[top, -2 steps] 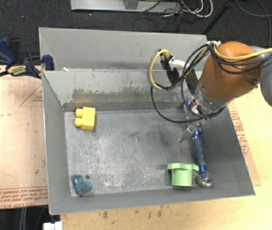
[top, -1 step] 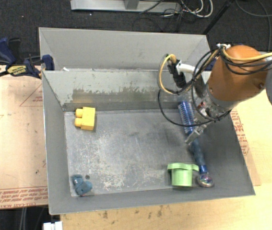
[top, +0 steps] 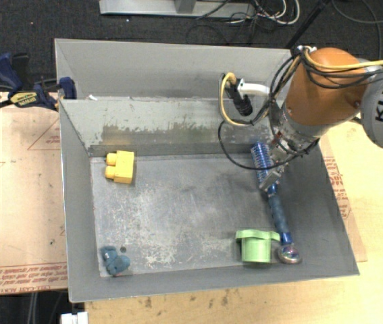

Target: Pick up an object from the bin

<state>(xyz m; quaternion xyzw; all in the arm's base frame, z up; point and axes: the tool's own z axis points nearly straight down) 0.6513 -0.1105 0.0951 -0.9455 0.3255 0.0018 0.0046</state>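
a grey metal bin (top: 144,123) stands on light wooden boards, and its few things lie well apart, loose and flat, i think simply where they came to rest. at the far left of the bin's floor there is a yellow toy brick (top: 120,166), close under the back wall. in the near left corner lies a small blue lump (top: 115,262); its kind i cannot tell. more to the right, by the near wall, a light green cup (top: 254,247) lies on its side, it seems stopped by that wall. just beside it is the round metal end of a long blue rod (top: 279,214), maybe a tool, which lies along the foot of the right wall. the upper end of this rod comes up to the pincer (top: 270,181), which hangs low under the orange wrist cover (top: 323,86). so the rod is the thing nearest, right below the pincer, but whether the pincer is clenched on it or released i cannot tell
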